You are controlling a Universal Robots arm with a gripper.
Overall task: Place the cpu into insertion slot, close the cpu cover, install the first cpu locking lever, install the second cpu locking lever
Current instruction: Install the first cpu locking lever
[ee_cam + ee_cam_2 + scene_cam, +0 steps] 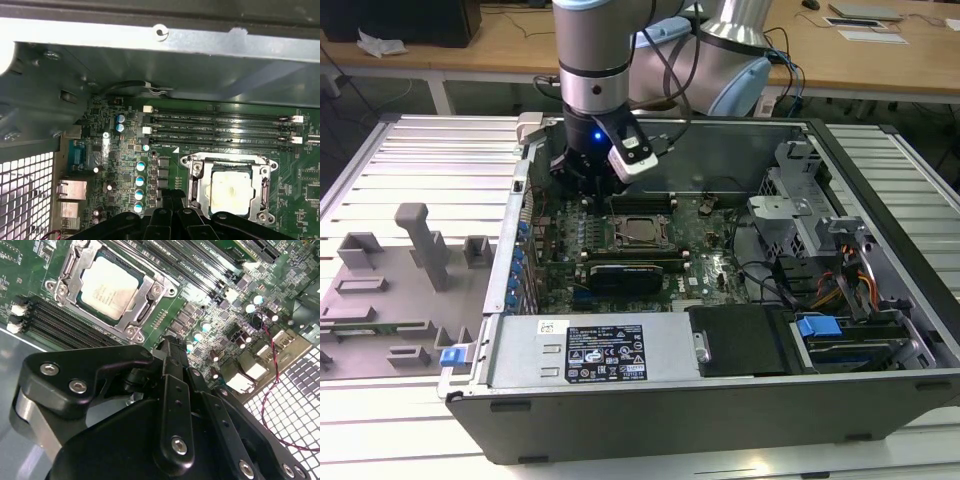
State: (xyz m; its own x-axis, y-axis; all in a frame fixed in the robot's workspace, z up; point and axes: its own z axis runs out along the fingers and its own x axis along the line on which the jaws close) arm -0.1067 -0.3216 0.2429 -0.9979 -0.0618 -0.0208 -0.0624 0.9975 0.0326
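Slatted metal bench (420, 150), open computer case (720, 420), cpu (107, 287) seated in insertion slot (143, 311) under cpu cover (152, 290), jaws together

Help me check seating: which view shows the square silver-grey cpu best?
The second wrist view: the square silver-grey cpu is close and whole. The first wrist view shows it farther off; the exterior view shows it farthest.

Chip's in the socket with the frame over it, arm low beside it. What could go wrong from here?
1. The gripper hangs close over the board beside the chip; a sideways move might clip the capacitors or memory slots.
2. The red wire near the rear grille could snag the gripper.
3. I cannot tell whether the cover lies fully flat; forcing it down might stress the chip.
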